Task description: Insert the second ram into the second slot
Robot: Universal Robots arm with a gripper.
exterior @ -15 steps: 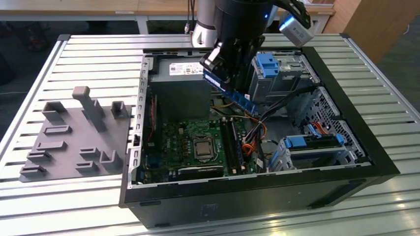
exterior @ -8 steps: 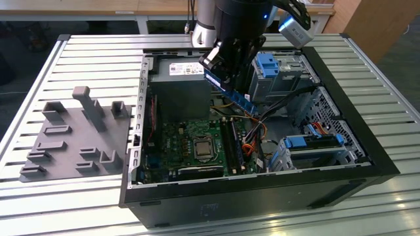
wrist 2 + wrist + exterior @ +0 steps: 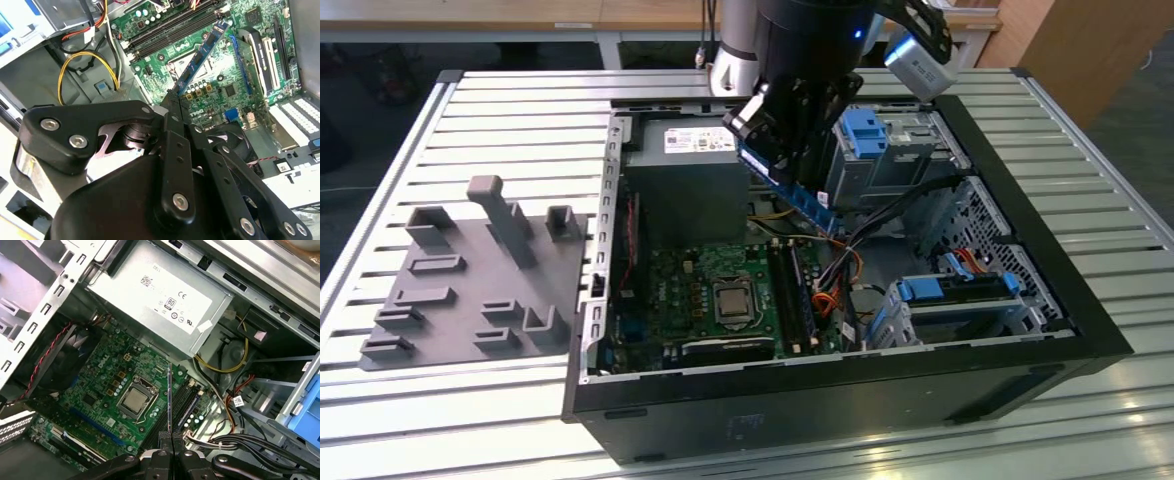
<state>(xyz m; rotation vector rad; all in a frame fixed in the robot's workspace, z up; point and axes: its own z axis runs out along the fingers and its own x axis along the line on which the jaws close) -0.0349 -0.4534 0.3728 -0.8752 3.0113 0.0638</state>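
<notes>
My gripper [image 3: 781, 165] is shut on the second ram [image 3: 814, 210], a thin blue circuit-board stick held at a slant above the open computer case [image 3: 854, 365]. The stick's lower end hangs over the motherboard's dark memory slots [image 3: 790, 290], apart from them. In the second wrist view the ram [image 3: 202, 52] reaches out from the gripper [image 3: 172, 97] above the board, with the slots [image 3: 170, 27] off to one side. The first wrist view shows the ram [image 3: 169, 395] edge-on, rising from the gripper [image 3: 172, 437] beside the slots [image 3: 182, 405]. I cannot tell which slot is the second.
The grey power supply [image 3: 680, 165] sits at the case's back, the processor socket [image 3: 731, 300] beside the slots. Loose cables [image 3: 854, 260] and blue drive-bay clips [image 3: 867, 130] crowd the exterior view's right. A grey parts fixture [image 3: 467, 290] lies on the slatted table at the left.
</notes>
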